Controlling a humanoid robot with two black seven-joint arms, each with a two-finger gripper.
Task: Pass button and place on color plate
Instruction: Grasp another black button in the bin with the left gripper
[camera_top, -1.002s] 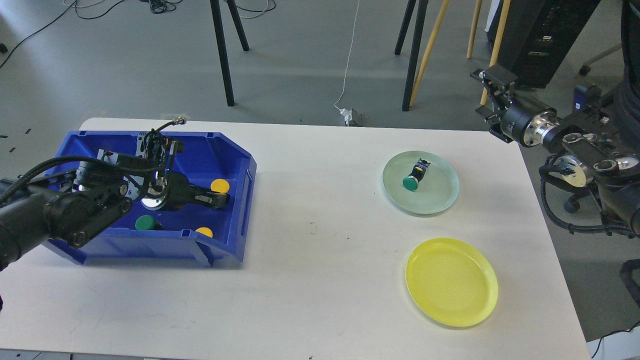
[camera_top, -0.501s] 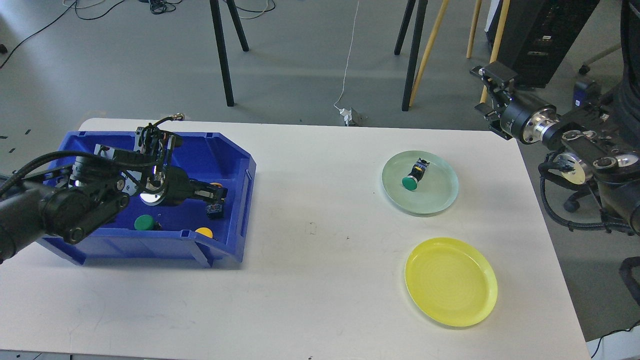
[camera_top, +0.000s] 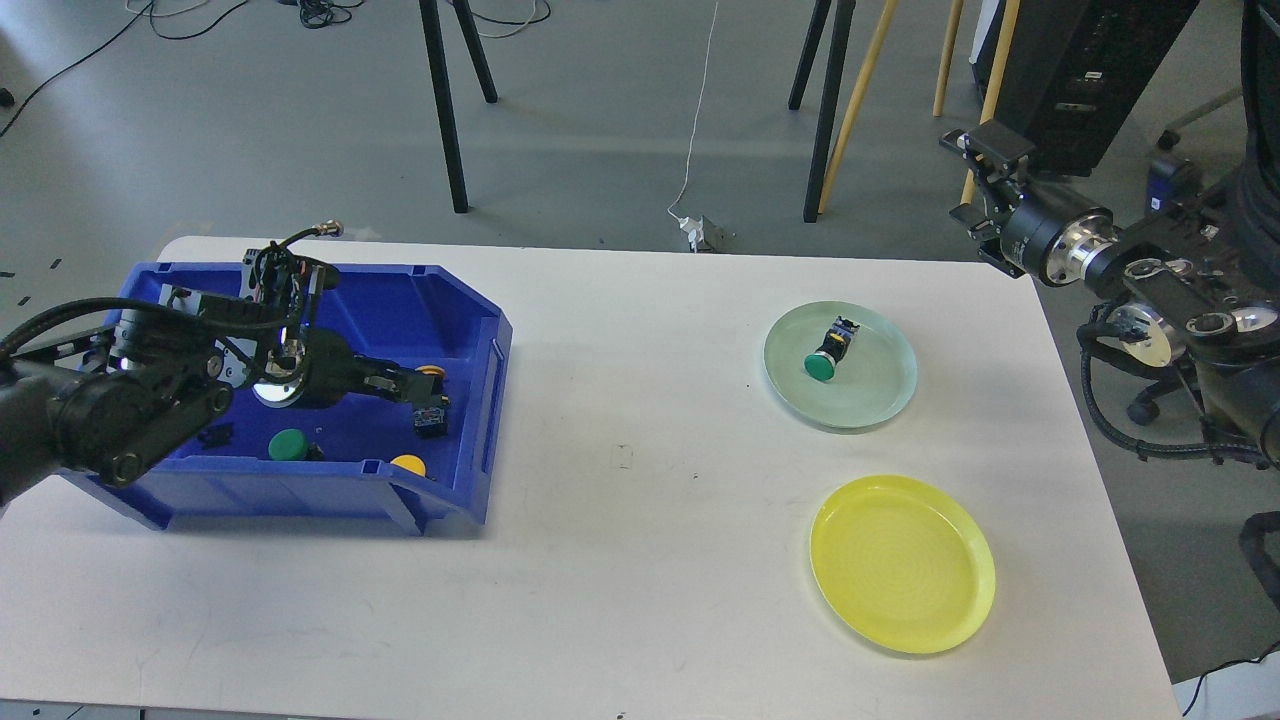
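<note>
Landmark: the blue plastic bin (camera_top: 300, 480), open-topped, at the left end of the white rectangular surface (camera_top: 620, 560). The left arm reaches into the bin from its left side; the left tool (camera_top: 418, 385) sits inside, near the bin's right wall, with its two black fingers open beside a yellow-capped push button (camera_top: 431, 373) whose dark blue-and-black body shows below the fingertips. The button rests on the bin floor. Also in the bin: a green-capped button (camera_top: 288, 444) near the front wall, left of the tool, and a second yellow-capped button (camera_top: 407, 464) against the front wall, below the tool. Well to the right of the bin, across bare surface, a pale green round plate (camera_top: 880, 385) holds a green-capped button with a black body (camera_top: 828, 356) lying on its side, left of the plate's centre. A yellow round plate (camera_top: 902, 565) lies farther right of the bin and nearer the viewer, just in front of the pale green one, with nothing on it. The right arm is held off the surface beyond its far right corner, well apart from the bin; the right tool (camera_top: 985, 160) is seen small and dark, with its fingers wide apart.
</note>
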